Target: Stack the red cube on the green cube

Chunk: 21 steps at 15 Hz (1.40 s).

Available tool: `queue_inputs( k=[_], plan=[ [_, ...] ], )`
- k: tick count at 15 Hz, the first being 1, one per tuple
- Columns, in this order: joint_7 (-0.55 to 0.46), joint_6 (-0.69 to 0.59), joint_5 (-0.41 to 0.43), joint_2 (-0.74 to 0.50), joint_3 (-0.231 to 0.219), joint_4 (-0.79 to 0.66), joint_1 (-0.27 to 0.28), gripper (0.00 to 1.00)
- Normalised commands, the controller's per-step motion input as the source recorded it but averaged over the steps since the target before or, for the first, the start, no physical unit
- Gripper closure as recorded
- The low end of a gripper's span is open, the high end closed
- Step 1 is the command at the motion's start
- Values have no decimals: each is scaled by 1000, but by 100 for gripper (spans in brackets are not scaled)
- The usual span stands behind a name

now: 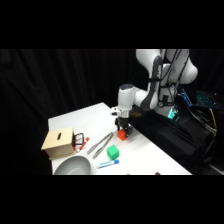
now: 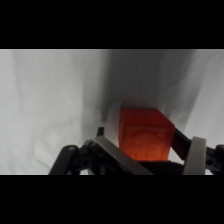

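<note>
Red cube (image 2: pixel 144 135), one only, sits on the white table (image 1: pixel 145 155) between the two fingers (image 2: pixel 195 155) of the gripper (image 1: pixel 123 131), which are still open around it. One green cube (image 1: pixel 113 150) lies near, apart, beside one pair of tongs (image 1: pixel 101 144).

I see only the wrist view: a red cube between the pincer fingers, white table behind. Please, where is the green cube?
Observer: The small bright green cube sits on the white table, apart from the small red-orange cube, nearer the side camera.
Operator: Is something lying close to the green one?
Observer: Yes. Metal tongs lie beside it, toward the tan box, and a thin blue-tipped stick lies just in front.
Operator: Is the red cube lifted?
Observer: I cannot tell; in the side view the pincer is low at the table around it.
</note>
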Motion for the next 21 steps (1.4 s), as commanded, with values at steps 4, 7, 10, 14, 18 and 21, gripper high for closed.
queue_inputs(
  k=[4,7,10,14,18,21],
  plan=[
    [-39,60,-83,22,-39,42,16,60],
    [-2,-18,-94,19,-82,58,60,70],
    [45,-170,-102,-49,-120,83,101,75],
    [128,-346,-144,-198,-159,113,149,75],
    [173,-400,-167,-242,-90,145,116,75],
    [213,-405,-172,-230,-36,142,94,75]
  ],
)
